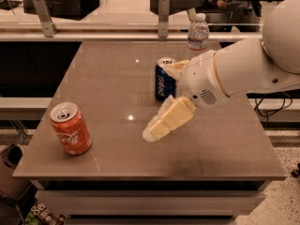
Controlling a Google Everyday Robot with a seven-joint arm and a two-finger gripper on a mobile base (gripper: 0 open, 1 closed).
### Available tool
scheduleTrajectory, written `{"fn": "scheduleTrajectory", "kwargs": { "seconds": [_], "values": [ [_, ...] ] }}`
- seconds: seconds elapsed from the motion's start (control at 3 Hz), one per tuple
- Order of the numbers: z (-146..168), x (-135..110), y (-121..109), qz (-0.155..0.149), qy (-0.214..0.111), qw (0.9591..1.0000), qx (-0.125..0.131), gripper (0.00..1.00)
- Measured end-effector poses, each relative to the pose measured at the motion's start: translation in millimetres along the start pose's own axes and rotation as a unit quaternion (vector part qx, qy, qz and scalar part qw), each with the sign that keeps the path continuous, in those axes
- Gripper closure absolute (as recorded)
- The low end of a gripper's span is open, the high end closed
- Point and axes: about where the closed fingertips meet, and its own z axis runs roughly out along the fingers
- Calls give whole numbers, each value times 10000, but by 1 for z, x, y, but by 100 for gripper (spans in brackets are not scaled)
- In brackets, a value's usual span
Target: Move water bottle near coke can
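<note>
The water bottle [198, 33], clear with a white cap, stands upright at the table's far edge, right of centre. The coke can [71, 129], red with a silver top, stands upright near the front left corner. My gripper [159, 101] hangs over the middle of the table with its pale fingers [168, 120] spread open and empty. It is well in front of and left of the bottle, and right of the coke can. The white arm [243, 71] comes in from the right.
A blue Pepsi can [162, 84] stands mid-table, between the gripper's fingers as seen from here and partly hidden by them. The brown table [108, 78] has a railing with posts [162, 14] behind its far edge. Floor clutter lies at the lower left.
</note>
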Motion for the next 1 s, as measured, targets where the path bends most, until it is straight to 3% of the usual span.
{"fn": "scheduleTrajectory", "kwargs": {
  "seconds": [0.67,1.0],
  "values": [
    [1,-3,1,-48,-44,10000,27,0],
    [28,-4,7,15,-353,9994,-62,0]
  ]
}}
